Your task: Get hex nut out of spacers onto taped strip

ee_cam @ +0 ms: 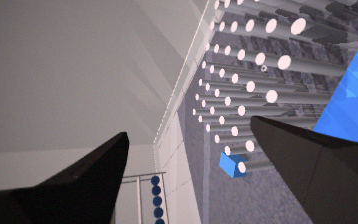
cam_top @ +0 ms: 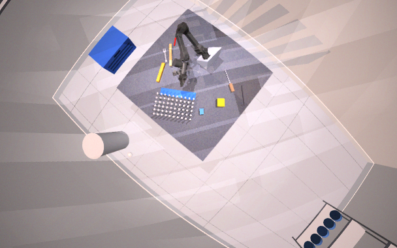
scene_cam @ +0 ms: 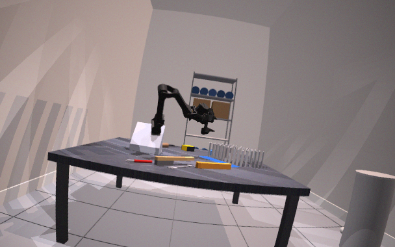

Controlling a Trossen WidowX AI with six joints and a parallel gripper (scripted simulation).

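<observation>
hovering open above table, end effector (cam_top: 182,84) (scene_cam: 210,130) (ee_cam: 189,129) near blue strip (cam_top: 178,93) (scene_cam: 217,160) (ee_cam: 352,97).

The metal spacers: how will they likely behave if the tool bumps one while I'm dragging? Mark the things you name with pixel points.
The spacers (cam_top: 174,106) (scene_cam: 235,156) (ee_cam: 271,96) look rigid, so probably no bending. Being tall and thin, they may tip easily. Standing in close rows, one falling could knock its neighbours.

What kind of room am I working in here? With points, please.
Probably a workshop or storeroom: a tall metal shelf (scene_cam: 194,107) with brown boxes (scene_cam: 221,110) stands by the wall, the floor (cam_top: 239,176) (scene_cam: 134,224) is tiled, and hand tools lie on the dark table (cam_top: 204,143) (scene_cam: 102,147).
</observation>
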